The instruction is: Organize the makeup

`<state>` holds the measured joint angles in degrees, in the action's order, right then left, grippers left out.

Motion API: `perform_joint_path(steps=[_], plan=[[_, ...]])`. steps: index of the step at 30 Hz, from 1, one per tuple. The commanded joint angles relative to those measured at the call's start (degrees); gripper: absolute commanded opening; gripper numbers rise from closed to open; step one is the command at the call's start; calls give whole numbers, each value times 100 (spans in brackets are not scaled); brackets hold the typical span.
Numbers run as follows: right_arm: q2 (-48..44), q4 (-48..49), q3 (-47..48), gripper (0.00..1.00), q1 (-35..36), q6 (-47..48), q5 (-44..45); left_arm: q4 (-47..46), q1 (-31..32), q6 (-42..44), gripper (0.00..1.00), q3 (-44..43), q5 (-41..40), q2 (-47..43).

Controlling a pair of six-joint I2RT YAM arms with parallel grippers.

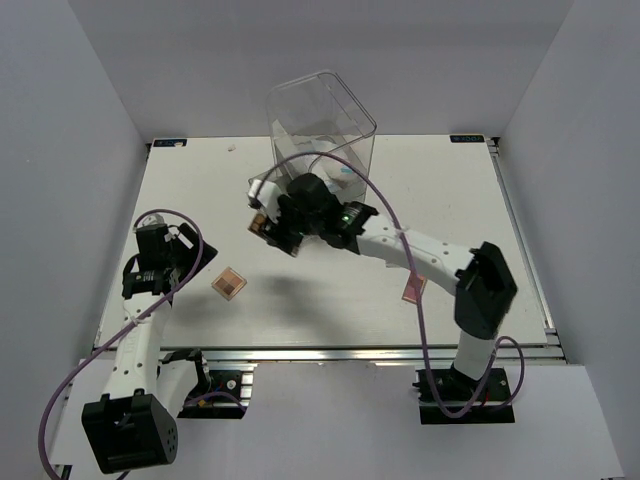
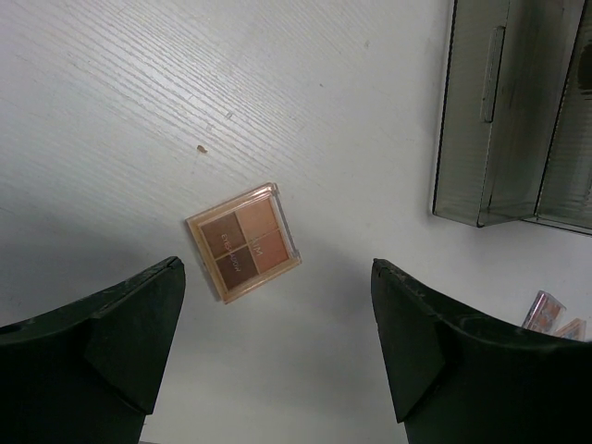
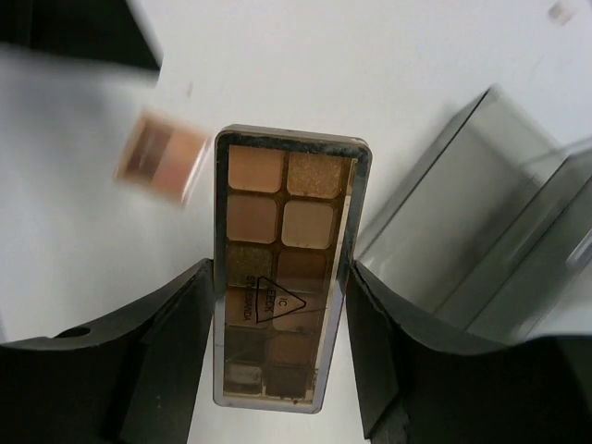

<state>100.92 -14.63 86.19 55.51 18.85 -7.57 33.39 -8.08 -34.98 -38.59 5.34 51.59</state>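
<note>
**Long palette to the box**

Our right gripper is clenched on the long brown palette, off the bench beside the clear drawer box. We should keep it level and line it up before letting go. Our left gripper hangs released over the small palette.

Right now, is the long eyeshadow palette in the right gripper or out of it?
In it: the right gripper presses its fingers against both long edges of the long palette.

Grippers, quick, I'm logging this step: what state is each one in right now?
Left gripper: open, holding nothing.
Right gripper: closed on the long eyeshadow palette.
</note>
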Motion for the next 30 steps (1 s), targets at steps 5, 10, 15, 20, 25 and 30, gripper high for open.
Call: perform_joint_path(steps=[5,10,15,20,25,30], plan=[[1648,-409,2470,0,180,-848,1449,19,8,0,90,36,2,-202],[2439,11,3184,0,171,-481,2531,-34,-1,44,91,36,168,-202],[2555,997,2684,0,92,197,3227,133,-1,97,91,-52,309,-193],[2950,1120,2894,4,-22,514,3561,273,8,-26,91,26,441,-299],[3073,1279,2807,58,-40,743,3623,309,8,-219,91,88,511,-422],[3056,1402,2604,87,-57,760,3667,546,8,-509,91,53,564,-308]])
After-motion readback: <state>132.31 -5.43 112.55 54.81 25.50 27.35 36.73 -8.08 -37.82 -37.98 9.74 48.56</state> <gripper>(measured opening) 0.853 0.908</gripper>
